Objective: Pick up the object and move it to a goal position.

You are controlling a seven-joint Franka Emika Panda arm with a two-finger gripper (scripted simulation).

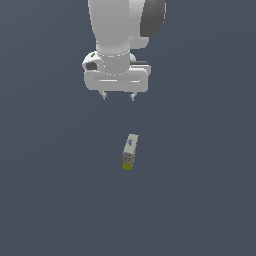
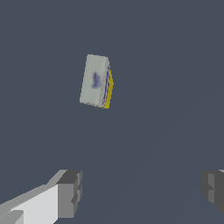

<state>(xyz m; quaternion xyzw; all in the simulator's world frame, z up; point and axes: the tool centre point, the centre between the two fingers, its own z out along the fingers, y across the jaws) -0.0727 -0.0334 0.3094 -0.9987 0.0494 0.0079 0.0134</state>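
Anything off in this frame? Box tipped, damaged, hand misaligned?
Nothing stands out. The box lies intact on the plain grey surface, yellow end toward the exterior view's bottom, slightly skewed. The hand hangs open above it, not touching, holding nothing.

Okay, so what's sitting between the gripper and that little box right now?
Nothing. In the exterior view, only bare grey surface shows between the open gripper and the small box; the wrist view shows the same.
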